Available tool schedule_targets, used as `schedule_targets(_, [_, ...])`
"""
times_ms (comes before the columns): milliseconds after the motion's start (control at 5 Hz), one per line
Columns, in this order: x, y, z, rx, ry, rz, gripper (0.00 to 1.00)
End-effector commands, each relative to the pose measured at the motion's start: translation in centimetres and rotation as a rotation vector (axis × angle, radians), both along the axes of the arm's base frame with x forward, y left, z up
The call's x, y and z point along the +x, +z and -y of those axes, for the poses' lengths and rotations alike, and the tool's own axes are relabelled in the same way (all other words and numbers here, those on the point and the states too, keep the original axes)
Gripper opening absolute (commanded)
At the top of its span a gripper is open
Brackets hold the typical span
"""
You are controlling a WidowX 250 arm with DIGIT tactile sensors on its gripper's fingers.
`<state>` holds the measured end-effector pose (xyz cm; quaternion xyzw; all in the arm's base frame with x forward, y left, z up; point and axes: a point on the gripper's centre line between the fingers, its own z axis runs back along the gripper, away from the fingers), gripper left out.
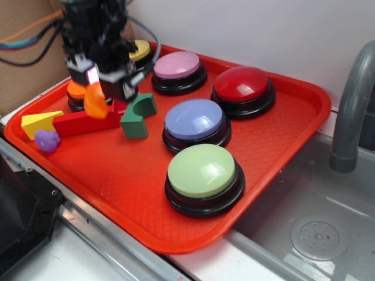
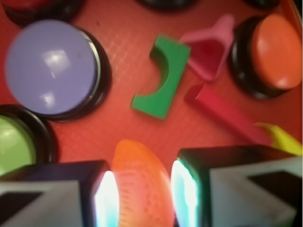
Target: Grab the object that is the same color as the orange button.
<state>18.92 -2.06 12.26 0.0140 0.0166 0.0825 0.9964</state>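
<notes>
My gripper (image 1: 95, 93) hangs over the left part of the red tray (image 1: 146, 193), shut on the object (image 1: 95, 103), a small glossy orange crescent toy. It is lifted clear of the tray floor. The wrist view has the ridged orange object (image 2: 141, 182) pinched between my two fingers (image 2: 105, 198), filling the gap between them. The orange button (image 1: 75, 92) sits just behind my gripper at the tray's left edge, partly hidden; in the wrist view the orange button (image 2: 276, 51) lies at the upper right.
Blocks lie under and beside my gripper: a yellow wedge (image 1: 40, 123), a red bar (image 1: 79, 122), a green arch block (image 1: 139, 116) and a purple toy (image 1: 47, 140). Purple (image 1: 195, 120), green (image 1: 202, 172), red (image 1: 243, 85), pink (image 1: 177, 66) and yellow (image 1: 139, 51) buttons fill the tray. A sink and faucet (image 1: 351, 105) are at right.
</notes>
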Motion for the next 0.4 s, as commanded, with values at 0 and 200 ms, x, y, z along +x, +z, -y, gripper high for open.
schedule_targets(0, [1.28, 6.61, -2.70, 0.000, -0.079, 0.117, 0.00])
schedule_targets(200, [1.33, 6.78, -3.25, 0.059, -0.032, 0.071, 0.00])
